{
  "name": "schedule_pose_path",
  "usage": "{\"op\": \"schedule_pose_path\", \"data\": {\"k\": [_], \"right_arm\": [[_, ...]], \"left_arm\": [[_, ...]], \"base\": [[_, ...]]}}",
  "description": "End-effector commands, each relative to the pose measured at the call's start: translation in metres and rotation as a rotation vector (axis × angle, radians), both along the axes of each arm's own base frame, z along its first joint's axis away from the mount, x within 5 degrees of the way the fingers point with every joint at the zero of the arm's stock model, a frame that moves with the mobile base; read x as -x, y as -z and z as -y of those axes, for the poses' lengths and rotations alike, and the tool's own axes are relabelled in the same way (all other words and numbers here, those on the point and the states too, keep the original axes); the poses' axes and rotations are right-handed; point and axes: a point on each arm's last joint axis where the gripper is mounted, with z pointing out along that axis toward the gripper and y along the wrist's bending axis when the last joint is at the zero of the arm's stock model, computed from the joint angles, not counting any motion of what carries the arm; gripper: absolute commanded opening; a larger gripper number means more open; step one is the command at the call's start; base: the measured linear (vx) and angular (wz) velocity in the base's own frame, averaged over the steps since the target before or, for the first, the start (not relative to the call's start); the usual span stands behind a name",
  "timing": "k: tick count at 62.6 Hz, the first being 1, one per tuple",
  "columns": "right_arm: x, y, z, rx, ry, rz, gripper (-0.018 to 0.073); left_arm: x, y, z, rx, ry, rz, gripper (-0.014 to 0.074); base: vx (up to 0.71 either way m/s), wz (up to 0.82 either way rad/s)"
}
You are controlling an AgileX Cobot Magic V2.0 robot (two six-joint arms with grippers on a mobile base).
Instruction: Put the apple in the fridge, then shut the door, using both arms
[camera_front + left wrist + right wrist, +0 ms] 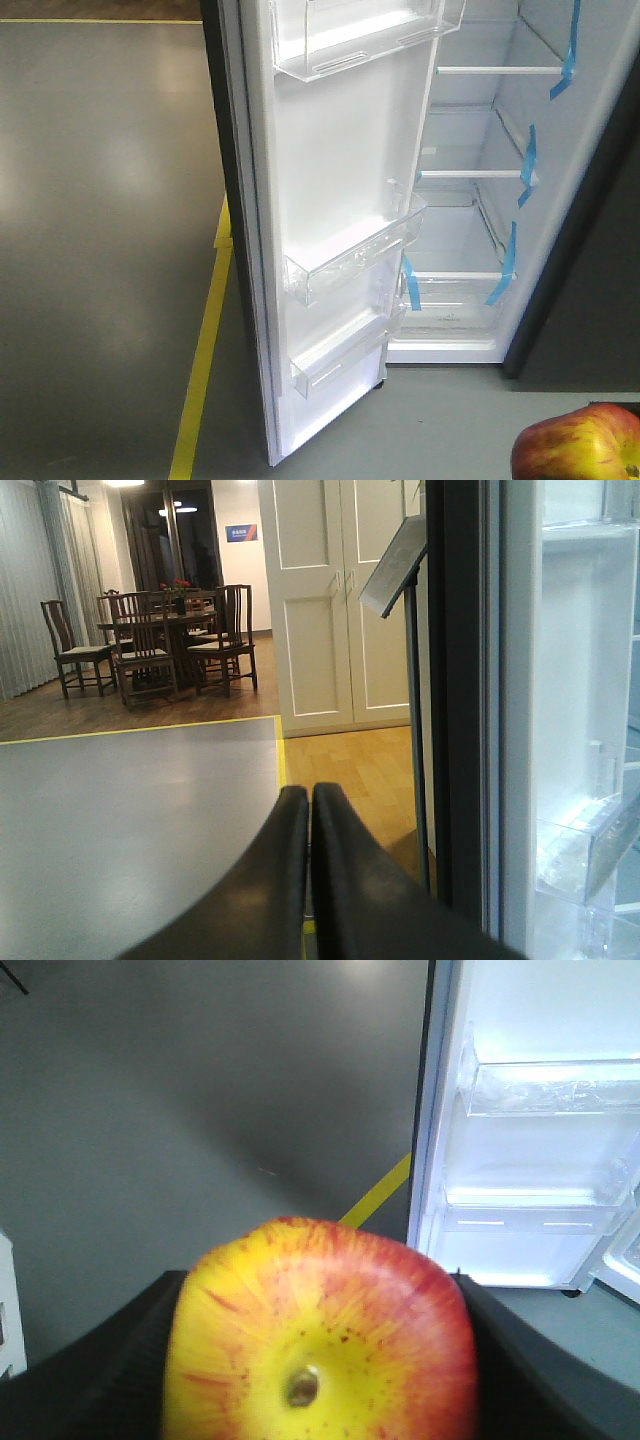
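The red and yellow apple point(320, 1335) fills the bottom of the right wrist view, clamped between my right gripper's point(318, 1360) two black fingers point(110, 1360). It shows again at the bottom right corner of the front view as the apple point(580, 445). The fridge point(480, 200) stands open ahead, white inside, with glass shelves and blue tape strips. Its door point(340, 230) swings out to the left, its lining and clear bins facing me. My left gripper point(310, 792) is shut with nothing in it, just left of the door's dark edge point(460, 700).
A yellow floor line point(205, 350) runs along the grey floor left of the door. In the left wrist view a sign stand point(405, 590) stands near the door edge, white cupboard doors point(335, 600) behind it, and a dining table with chairs point(150, 640) far off.
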Motion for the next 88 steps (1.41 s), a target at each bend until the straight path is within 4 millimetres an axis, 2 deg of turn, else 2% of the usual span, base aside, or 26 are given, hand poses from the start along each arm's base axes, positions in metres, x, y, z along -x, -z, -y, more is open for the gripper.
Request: {"op": "schedule_pose_path", "data": {"k": [1, 88], "right_arm": [[-0.0026, -0.0136, -0.0011, -0.058, 0.016, 0.070, 0.0411], [-0.0026, -0.0136, -0.0011, -0.058, 0.016, 0.070, 0.0411]], "left_arm": [[0.0009, -0.0008, 0.0004, 0.019, 0.009, 0.070, -0.0006], [0.0009, -0.0008, 0.0004, 0.019, 0.009, 0.070, -0.0006]], "base": [[0.12, 0.00], [0.09, 0.00]]}}
